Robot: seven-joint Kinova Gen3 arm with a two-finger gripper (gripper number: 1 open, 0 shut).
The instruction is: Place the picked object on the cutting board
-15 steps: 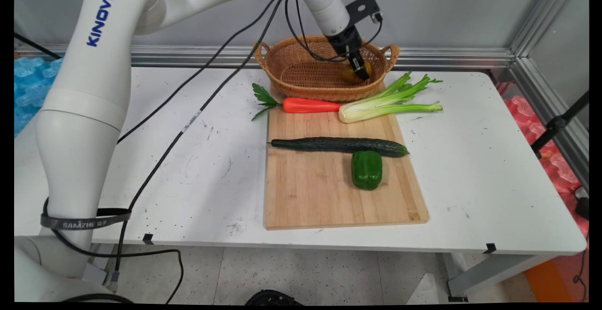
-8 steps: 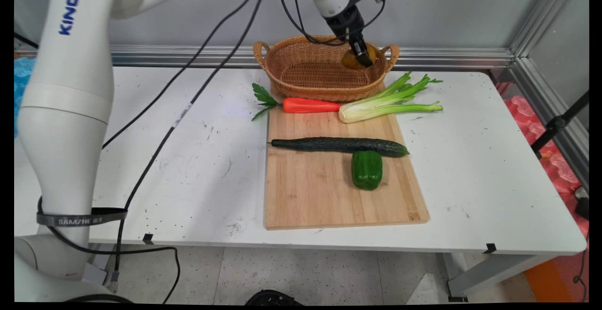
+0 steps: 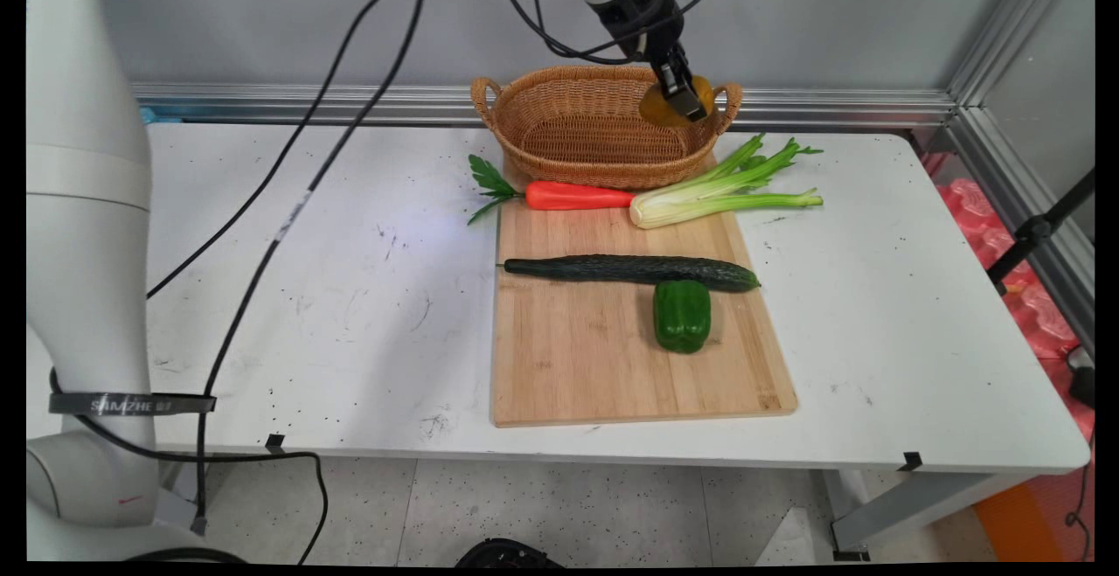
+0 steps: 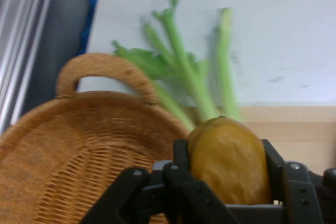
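A yellow-brown potato (image 3: 662, 104) hangs in the air above the right end of the wicker basket (image 3: 568, 135), just inside the right handle, clamped between the two black fingers of the gripper (image 3: 686, 97); in the hand view the potato (image 4: 228, 161) fills the gap between the fingers (image 4: 181, 163), one pressed to each side of it, so the pincer is closed on it at about the potato's own width. The gripper comes down from the top edge of the main view, tilted toward the right, with black cables (image 3: 288, 174) looping from the arm down across the left of the table (image 3: 874, 296). The basket stands at the far middle of the table, its near side touching the far end of a wooden cutting board (image 3: 603, 357). Along that far end lie a carrot (image 3: 577, 197), its leaves off the board's left edge, and beside it on the right a celery stalk (image 3: 726, 191) whose green tops reach out over the table. Nearer on the board a cucumber (image 3: 629, 270) lies crosswise, and a green bell pepper (image 3: 682, 315) sits touching its near side toward the right
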